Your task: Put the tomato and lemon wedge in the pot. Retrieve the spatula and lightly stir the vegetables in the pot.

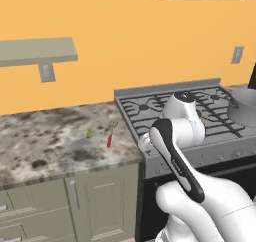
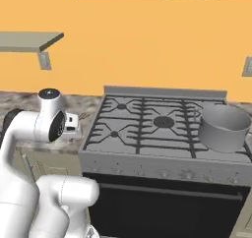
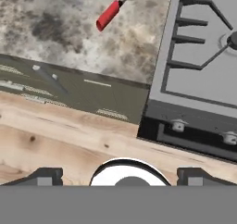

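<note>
lemon [image 1: 89,133]: on table [image 1: 45,136], not potted
spatula [image 1: 109,137]: beside it, untouched
pot [image 2: 224,127]: on stove
tool [image 3: 119,176]: wide, holding nothing

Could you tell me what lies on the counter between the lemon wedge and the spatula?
Nothing: in the left base view only bare speckled counter separates the lemon wedge from the spatula to its right.

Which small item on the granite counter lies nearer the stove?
The spatula, with its red handle; the yellow-green lemon wedge lies farther left.
</note>
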